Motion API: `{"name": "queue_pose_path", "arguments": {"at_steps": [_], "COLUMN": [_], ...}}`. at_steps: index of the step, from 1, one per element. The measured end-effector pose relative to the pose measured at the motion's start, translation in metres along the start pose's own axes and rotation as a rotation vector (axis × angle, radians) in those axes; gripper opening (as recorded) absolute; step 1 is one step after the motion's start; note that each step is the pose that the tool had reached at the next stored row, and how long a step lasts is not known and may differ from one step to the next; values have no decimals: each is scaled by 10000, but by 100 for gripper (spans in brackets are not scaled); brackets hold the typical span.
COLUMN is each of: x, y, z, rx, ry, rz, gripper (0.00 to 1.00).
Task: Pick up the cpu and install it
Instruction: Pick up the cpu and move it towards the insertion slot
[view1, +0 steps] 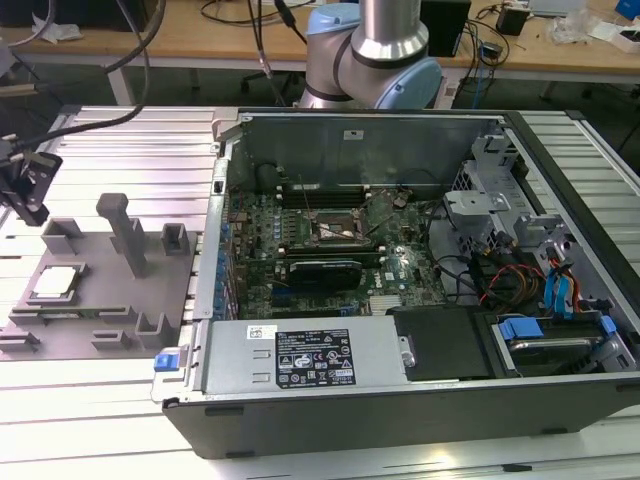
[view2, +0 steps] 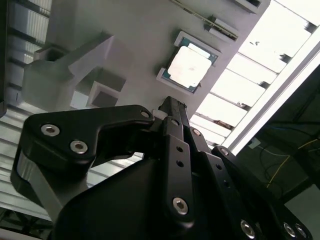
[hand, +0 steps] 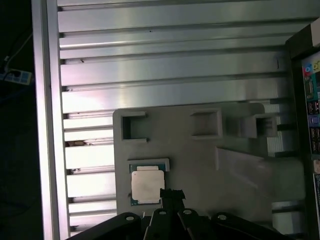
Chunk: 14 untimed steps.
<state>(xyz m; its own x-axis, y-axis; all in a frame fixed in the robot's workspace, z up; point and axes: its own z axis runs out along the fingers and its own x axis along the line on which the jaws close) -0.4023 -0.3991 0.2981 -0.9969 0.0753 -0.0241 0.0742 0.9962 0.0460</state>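
Your gripper (hand: 171, 192) hangs with fingers pressed together, holding nothing; the cpu (hand: 147, 185) lies below its tip, untouched, seated in the grey fixture (hand: 200, 160).

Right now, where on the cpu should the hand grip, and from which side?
Take the cpu by two opposite thin edges, coming straight down from above. It lies flat, metal top up, in a shallow pocket of the grey fixture, so a sideways approach looks blocked.
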Motion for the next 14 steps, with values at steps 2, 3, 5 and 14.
{"name": "queue_pose_path", "arguments": {"at_steps": [2,3,5,14], "x": [25,32,45,119], "y": [-9,-13,-18,-50], "z": [54,74,110,342], "rx": [-2,-1,-2,-1], "ry": [-3,-3,-3,-2], "rz": [-2,-1,0,-1], "gripper": [11,11,11,11]}}
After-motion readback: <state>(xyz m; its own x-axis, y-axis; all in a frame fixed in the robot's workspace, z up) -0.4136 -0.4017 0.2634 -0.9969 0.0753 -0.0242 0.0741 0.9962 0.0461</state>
